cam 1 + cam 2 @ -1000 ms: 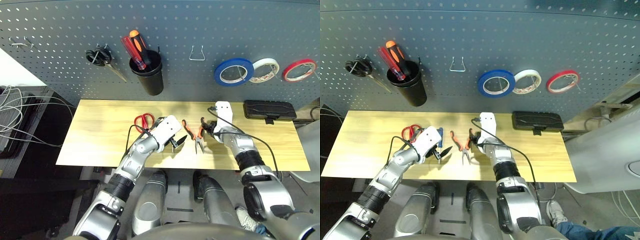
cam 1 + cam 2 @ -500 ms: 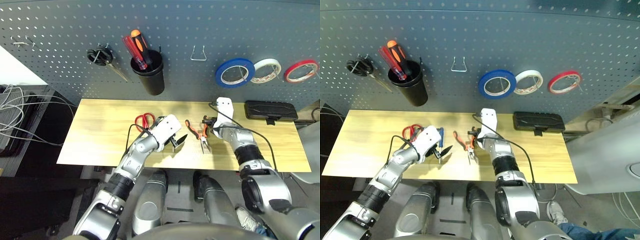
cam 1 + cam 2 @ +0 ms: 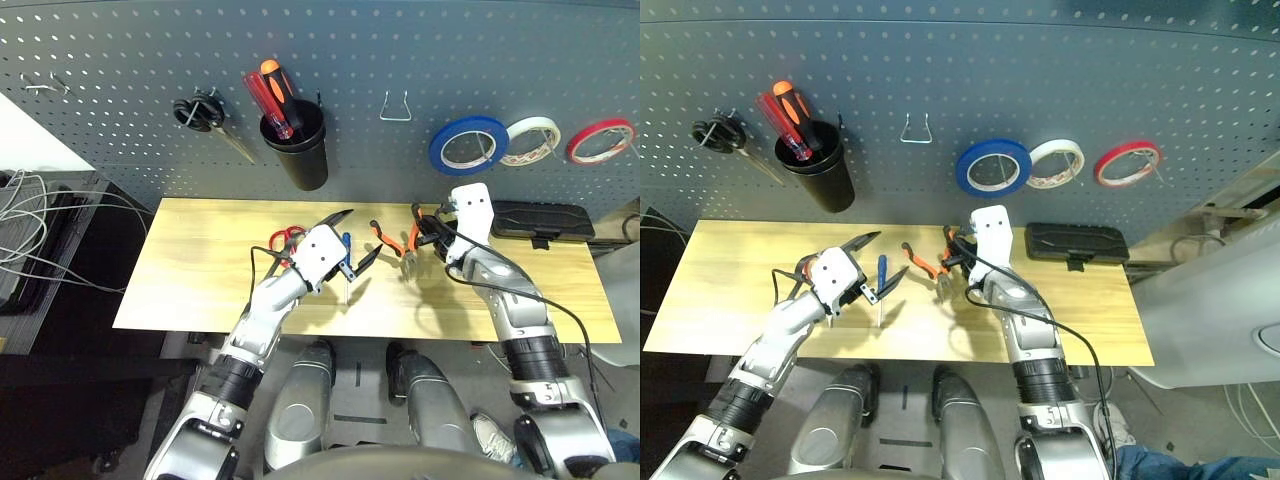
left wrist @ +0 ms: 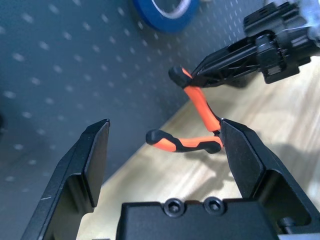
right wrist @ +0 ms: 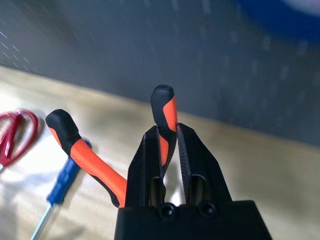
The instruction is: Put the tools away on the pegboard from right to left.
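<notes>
Right hand (image 3: 418, 234) clenched on one handle of orange-and-black pliers (image 3: 392, 241), lifted above tabletop (image 3: 200, 280), left hand (image 3: 350, 242) spread wide, holding nothing, blue screwdriver (image 3: 346, 262) and red scissors (image 3: 283, 240) beside it, blue tape roll (image 3: 468, 142) hung on pegboard (image 3: 120, 60).

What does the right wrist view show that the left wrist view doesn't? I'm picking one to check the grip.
Right wrist view: the right gripper shut on one handle of the pliers seen end-on, plus the red-handled scissors and blue-handled screwdriver on the table. Left wrist view: the left gripper, open and empty, and the same grip from the side. Both: the pliers, the pegboard, the blue tape roll.
</notes>
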`<action>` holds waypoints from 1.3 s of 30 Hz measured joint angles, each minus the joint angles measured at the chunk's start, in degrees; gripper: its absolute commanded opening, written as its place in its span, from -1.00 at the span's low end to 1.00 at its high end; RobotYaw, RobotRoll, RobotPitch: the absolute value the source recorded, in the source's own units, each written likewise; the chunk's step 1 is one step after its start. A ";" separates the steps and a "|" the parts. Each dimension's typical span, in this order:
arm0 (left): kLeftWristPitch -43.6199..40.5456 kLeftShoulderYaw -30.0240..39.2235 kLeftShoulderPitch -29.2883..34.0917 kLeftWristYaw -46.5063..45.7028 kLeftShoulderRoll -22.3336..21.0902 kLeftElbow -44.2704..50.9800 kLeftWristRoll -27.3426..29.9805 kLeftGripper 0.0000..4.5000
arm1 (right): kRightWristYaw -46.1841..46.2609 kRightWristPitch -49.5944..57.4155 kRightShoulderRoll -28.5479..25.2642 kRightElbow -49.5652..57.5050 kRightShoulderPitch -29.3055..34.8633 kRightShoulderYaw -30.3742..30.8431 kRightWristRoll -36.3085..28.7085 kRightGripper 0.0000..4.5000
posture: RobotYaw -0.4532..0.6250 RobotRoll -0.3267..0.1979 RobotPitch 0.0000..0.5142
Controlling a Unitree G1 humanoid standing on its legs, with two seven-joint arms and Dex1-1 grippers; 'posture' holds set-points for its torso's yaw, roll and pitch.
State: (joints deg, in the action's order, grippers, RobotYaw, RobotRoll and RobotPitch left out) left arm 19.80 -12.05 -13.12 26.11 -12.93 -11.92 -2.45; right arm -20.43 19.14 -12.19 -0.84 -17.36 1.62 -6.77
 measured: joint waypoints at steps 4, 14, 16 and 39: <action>1.04 1.24 0.08 -0.67 0.26 0.01 0.87 1.00 | -1.96 -4.96 0.51 4.49 0.52 0.49 -0.46 -0.88 | 0.11 0.25 -0.10; 1.68 3.63 -0.76 -1.88 0.57 -0.59 2.49 1.00 | -1.23 -7.82 1.36 13.90 -5.68 -0.94 -3.06 -0.88 | 0.08 0.25 -0.09; 1.67 3.66 -1.53 -1.83 0.73 -0.58 2.78 1.00 | -0.89 -7.82 1.47 14.68 -6.85 -1.16 -3.66 -0.88 | 0.08 0.25 -0.08; -5.01 4.24 -3.77 0.36 2.74 5.98 6.24 1.00 | 3.94 -8.78 4.96 15.02 -23.49 -3.06 -6.43 -0.89 | 0.13 0.25 -0.06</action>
State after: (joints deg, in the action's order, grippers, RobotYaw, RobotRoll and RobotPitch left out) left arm 14.79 -7.80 -16.90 26.47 -10.19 -5.95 3.78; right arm -16.48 10.36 -7.23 14.19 -40.85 -1.44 -13.21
